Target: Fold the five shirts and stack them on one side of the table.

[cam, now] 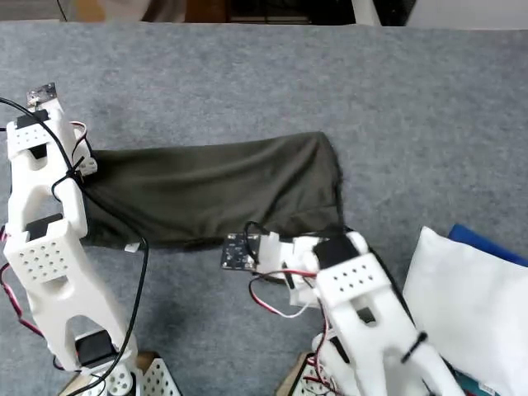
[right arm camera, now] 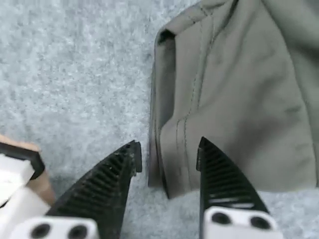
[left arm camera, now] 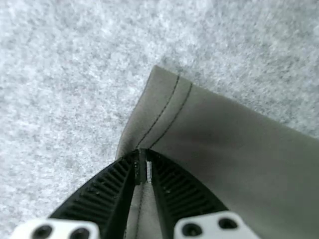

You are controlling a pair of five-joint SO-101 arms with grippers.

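Note:
A dark olive shirt [cam: 214,190] lies folded into a long band across the middle of the grey table [cam: 247,74]. My left gripper [left arm camera: 143,162] is shut on the stitched hem at one corner of the shirt [left arm camera: 224,149]; in the high view that is the band's left end, where the left gripper [cam: 85,167] sits. My right gripper [right arm camera: 168,149] stands open just above the table, its fingers straddling the layered edge at a corner of the shirt [right arm camera: 239,89]. The right arm [cam: 355,280] sits at the band's near right corner.
A folded white shirt [cam: 470,305] lies at the near right with a blue one [cam: 487,243] peeking out beneath it. Bare grey table surrounds the olive shirt at the back and the far right. Both arm bases stand at the near edge.

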